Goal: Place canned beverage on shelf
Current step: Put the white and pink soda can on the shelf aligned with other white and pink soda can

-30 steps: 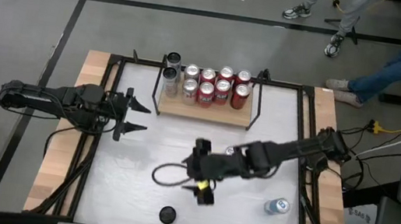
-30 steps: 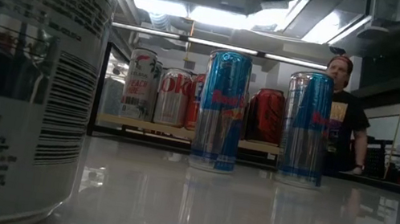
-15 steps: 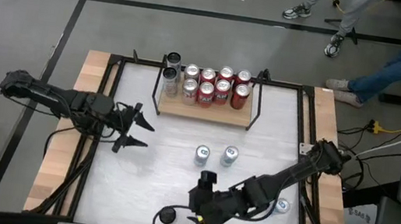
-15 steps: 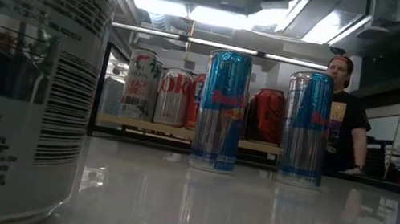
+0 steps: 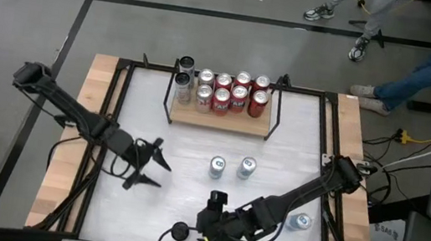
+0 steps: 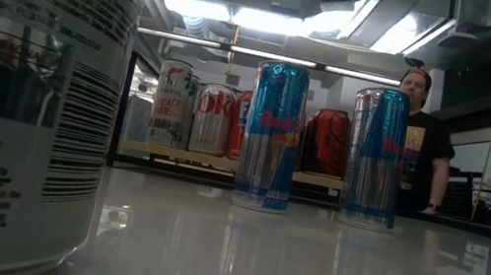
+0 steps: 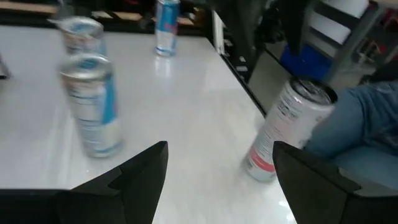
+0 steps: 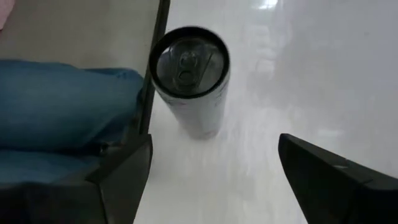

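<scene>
Right gripper (image 5: pixel 213 224), lower centre of the high view, jaws spread and empty, faces the black-topped can (image 5: pixel 180 231) standing just left of it at the table's bottom edge; in the right wrist view this can (image 8: pixel 189 78) stands upright, ahead of the fingers and not yet between them. Risk, as a judgement: one finger may clip the can on the way in and tip it, or push it off the nearby edge. Left gripper (image 5: pixel 149 164), centre-left, also open and empty, points toward two blue cans (image 5: pixel 217 167) at mid-table, well apart from it; the nearer blue can (image 7: pixel 92 102) shows blurred in the left wrist view. A blue can (image 5: pixel 297 222) stands at lower right. Shelf (image 5: pixel 220 119), upper centre and farthest from both grippers, holds ten or so cans along its back; its front strip is bare. Beyond the table, a person's legs (image 5: pixel 425 70) appear at upper right.
</scene>
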Robot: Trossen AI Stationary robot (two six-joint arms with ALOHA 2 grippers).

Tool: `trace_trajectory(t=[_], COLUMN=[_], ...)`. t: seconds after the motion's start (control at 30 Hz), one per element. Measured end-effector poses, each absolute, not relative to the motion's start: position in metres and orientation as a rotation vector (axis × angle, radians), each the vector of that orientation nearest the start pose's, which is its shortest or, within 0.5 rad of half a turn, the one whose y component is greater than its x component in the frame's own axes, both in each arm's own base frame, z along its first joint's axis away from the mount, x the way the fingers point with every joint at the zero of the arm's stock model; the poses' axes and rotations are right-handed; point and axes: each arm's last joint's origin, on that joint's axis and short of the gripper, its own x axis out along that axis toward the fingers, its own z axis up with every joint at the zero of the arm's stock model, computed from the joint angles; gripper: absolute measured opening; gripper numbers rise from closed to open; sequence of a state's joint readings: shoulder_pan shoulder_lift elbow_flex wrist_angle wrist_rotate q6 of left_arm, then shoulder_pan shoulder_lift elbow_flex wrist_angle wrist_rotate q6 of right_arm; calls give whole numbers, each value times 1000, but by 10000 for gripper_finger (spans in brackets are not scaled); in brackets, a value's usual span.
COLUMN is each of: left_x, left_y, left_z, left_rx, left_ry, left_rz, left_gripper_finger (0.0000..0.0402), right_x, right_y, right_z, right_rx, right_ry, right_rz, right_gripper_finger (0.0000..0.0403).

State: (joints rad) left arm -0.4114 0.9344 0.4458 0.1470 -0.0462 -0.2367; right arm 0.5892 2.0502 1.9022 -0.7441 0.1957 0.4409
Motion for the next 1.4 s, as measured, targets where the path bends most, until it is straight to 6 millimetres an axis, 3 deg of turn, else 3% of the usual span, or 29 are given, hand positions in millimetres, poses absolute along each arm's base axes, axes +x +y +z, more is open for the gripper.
trace_trajectory(t=[0.3, 0.57, 0.97, 1.17, 1.4], left_x=[194, 202, 203, 203, 192], left_y=[-108, -116, -116, -119, -133], left_z=[201, 192, 192, 197, 197], left_rx=[-120, -107, -110, -198, -216], left_ry=[415, 392, 377, 343, 321], left_rz=[-395, -356, -337, -310, -236], left_gripper_finger=[283, 283, 283, 283, 283], right_x=[381, 380, 380, 382, 379], right_y=[245, 244, 246, 247, 270], right_z=[287, 286, 287, 289, 282], right_rx=[42, 26, 48, 62, 61], right_ry=[859, 865, 876, 841, 794], right_rz=[113, 102, 142, 142, 182], right_gripper_finger=[337, 337, 337, 337, 337])
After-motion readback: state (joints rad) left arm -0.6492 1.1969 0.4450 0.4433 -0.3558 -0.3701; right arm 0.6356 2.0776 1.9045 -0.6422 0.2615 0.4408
